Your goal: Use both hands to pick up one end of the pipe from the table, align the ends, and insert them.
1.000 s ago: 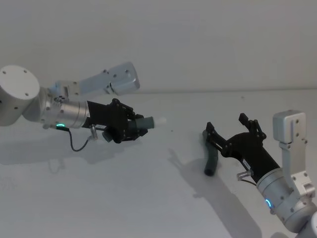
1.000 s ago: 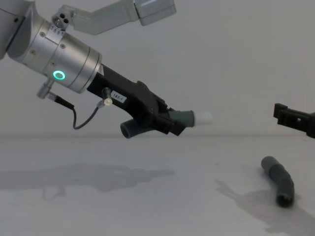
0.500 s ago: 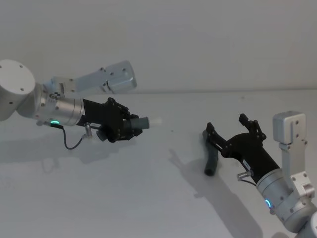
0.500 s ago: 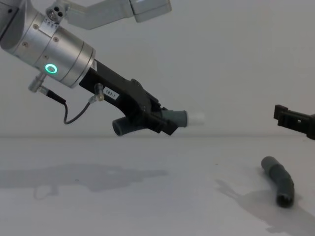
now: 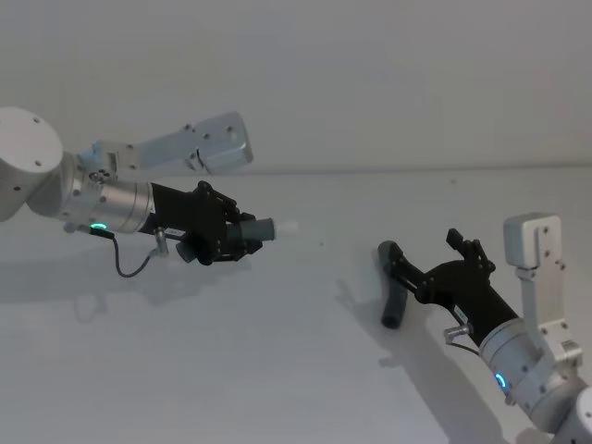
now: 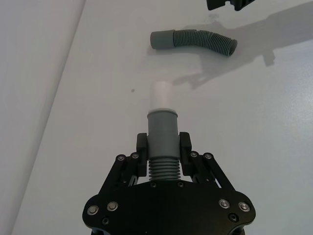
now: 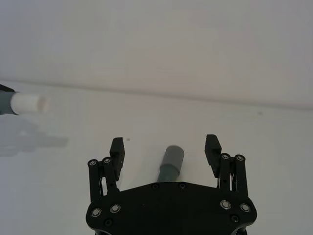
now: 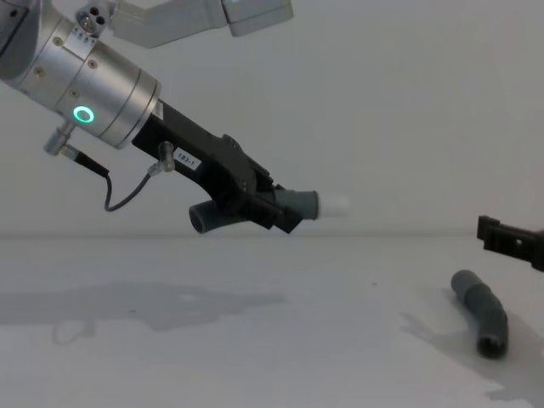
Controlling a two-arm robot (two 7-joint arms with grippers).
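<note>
Soft, dim light from above lays grey shadows point(image 8: 170, 299) on the plain matte white table point(image 5: 277, 370), under the silver cylindrical left arm point(image 8: 93, 85) and beside the lying dark grey bent plastic pipe piece point(image 8: 481, 311). A green ring point(image 8: 83, 115) glows on that arm.

In the right wrist view the body of the right gripper point(image 7: 165, 143) hides all but one end of the lying pipe piece point(image 7: 171, 160). The left edge there cuts the held pipe piece point(image 7: 5, 104) down to its whitish tip point(image 7: 28, 104) and a sliver of grey. In the chest view the right edge leaves one finger of that gripper, the left gripper point(image 8: 283, 211) covers the held piece's middle, and the left arm point(image 8: 102, 85) runs off the upper left corner.
</note>
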